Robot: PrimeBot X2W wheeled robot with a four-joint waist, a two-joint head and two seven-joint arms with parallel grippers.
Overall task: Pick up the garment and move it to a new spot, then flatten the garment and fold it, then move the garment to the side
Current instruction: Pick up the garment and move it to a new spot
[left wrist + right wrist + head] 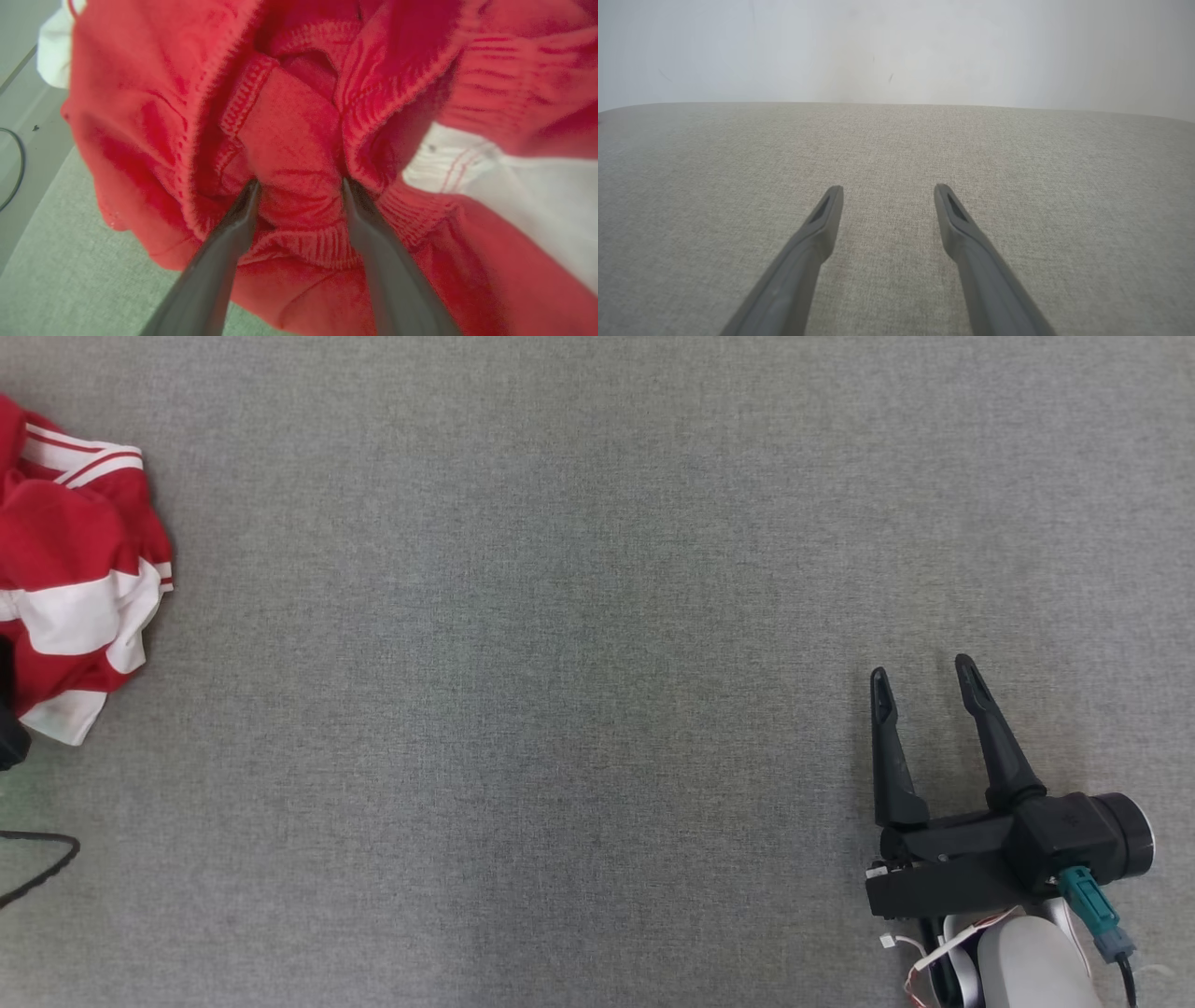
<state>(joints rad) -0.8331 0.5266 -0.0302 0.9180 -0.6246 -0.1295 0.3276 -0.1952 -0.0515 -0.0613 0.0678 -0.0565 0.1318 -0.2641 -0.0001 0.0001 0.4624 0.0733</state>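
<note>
**Left fingers straddle a fold while the right arm waits aside**

In the head view, we see the crumpled red garment with white bands (pixel 75 569) lying at the far left edge of the grey woven cloth surface (pixel 560 709). We judge that this is why the pick-up falls to the left arm. The right gripper (pixel 922 670) hovers at the lower right, well apart from the garment, its fingers spread and holding nothing. There it is out of the way of any carry across the surface.

In the left wrist view, the left gripper (pixel 301 184) has its two fingers spread. Their tips are pushed into the red folds, with a ribbed seam bunched between them. We judge they are set to pinch but not yet closed, so the first step is only beginning.

In the right wrist view, the right gripper (pixel 888 188) holds its fingers apart over the grey surface, with a pale wall (pixel 896 46) beyond
</note>
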